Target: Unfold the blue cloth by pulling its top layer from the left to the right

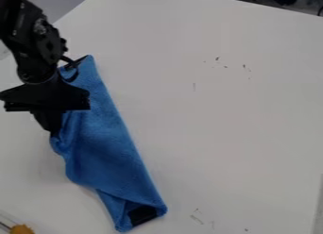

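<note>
Blue cloth (114,148) lies slantwise on the white table (227,134), a long folded strip. I, the black gripper (54,133), hang over its left edge, fingers drawn together, clenched on a gather of fabric, judging by the bunching at my tips. An edge hold suits soft stuff, I reckon: little to pinch, while the table bears the rest. Lower end folded over, dark patch (142,215) exposed. Orange object (21,229) well apart, lower left.
</note>
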Available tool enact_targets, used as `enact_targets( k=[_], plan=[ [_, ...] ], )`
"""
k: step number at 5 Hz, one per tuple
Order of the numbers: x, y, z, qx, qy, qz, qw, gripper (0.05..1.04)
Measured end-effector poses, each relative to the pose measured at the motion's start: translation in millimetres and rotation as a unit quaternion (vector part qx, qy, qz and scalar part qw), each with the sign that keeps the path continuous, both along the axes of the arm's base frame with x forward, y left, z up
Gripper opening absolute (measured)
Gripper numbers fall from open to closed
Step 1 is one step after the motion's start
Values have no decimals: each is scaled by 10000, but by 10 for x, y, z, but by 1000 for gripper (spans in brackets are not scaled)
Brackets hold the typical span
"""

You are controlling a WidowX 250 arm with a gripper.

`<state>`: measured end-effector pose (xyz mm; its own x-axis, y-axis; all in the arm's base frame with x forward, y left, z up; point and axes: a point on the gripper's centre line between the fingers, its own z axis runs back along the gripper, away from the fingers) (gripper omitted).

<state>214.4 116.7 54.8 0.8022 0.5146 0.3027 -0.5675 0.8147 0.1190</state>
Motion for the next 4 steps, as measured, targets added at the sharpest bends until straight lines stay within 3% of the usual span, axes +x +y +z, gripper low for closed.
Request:
enact_targets(
  k=[1, 2, 3, 4],
  plan=[
    [234, -294, 93, -110, -105, -303, 9994, 54],
    [523, -569, 66, -349, -30, -787, 9963, 54],
    [750, -838, 73, -420, -64, -1285, 9908, 54],
    [881, -976, -13, -599, -15, -1488, 9871, 54]
  ],
)
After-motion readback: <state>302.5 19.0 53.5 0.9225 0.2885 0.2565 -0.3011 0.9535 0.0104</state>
